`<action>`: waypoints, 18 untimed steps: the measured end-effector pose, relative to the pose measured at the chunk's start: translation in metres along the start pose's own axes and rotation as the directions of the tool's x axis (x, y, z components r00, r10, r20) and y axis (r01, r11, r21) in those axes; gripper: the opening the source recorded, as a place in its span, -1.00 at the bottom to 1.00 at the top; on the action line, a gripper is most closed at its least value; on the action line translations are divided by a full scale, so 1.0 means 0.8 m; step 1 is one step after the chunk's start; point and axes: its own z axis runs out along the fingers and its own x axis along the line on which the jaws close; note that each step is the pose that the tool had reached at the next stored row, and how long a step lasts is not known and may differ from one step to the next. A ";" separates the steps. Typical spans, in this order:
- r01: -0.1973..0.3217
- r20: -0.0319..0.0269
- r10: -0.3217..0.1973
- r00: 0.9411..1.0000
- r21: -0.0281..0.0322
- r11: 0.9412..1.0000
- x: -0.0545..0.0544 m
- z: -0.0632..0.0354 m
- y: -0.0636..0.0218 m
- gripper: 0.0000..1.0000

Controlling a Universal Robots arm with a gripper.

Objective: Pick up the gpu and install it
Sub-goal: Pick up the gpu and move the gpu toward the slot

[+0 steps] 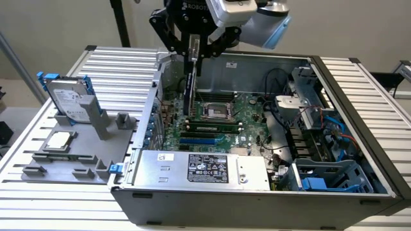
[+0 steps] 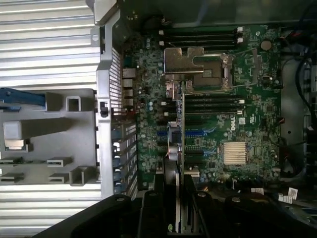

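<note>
Green-edged and dark-faced, the thin flat gpu [image 1: 190, 89] hangs upright, edge-down, pinched by the black pincer [image 1: 194, 57]. It sits over the exterior view's left part of the green motherboard [image 1: 224, 120] inside the open grey metal computer case [image 1: 257, 202]. The pickup looks done, but the card does not look fully seated yet.

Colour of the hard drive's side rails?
Blue; the rails show best in the exterior view.

Exterior view: raised, beyond the near side of the open computer case [image 1: 192, 207], angled down, mid-distance. Wrist view: above the end effector [image 2: 174, 181], facing straight down, close. Shared: motherboard [image 1: 247, 113], grey holder tray [image 1: 83, 159].
</note>
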 end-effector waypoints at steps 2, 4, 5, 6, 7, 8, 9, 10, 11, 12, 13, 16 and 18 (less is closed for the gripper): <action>0.000 0.000 0.000 1.000 0.000 1.000 -0.011 0.002 0.001 -0.47; 0.000 0.000 0.000 1.000 0.000 1.000 -0.019 0.006 0.001 -0.47; 0.001 0.000 -0.001 1.000 0.000 1.000 -0.023 0.008 0.001 -0.47; 0.001 0.000 -0.001 1.000 0.000 1.000 -0.026 0.010 0.001 -0.47; 0.001 0.001 -0.001 1.000 0.000 1.000 -0.028 0.012 0.002 -0.47; 0.002 0.001 -0.002 1.000 0.000 1.000 -0.031 0.014 0.002 -0.47; 0.002 0.001 -0.002 1.000 0.000 1.000 -0.034 0.016 0.003 -0.47; 0.003 0.002 -0.003 1.000 0.001 1.000 -0.037 0.018 0.003 -0.47; 0.004 0.002 -0.004 1.000 0.001 1.000 -0.040 0.020 0.004 -0.47; 0.005 0.002 -0.005 1.000 0.002 1.000 -0.042 0.022 0.005 -0.47; 0.006 0.003 -0.006 1.000 0.003 1.000 -0.045 0.024 0.006 -0.47; 0.009 0.004 -0.009 1.000 0.005 1.000 -0.052 0.030 0.008 -0.47; 0.011 0.004 -0.011 1.000 0.005 1.000 -0.058 0.033 0.009 -0.47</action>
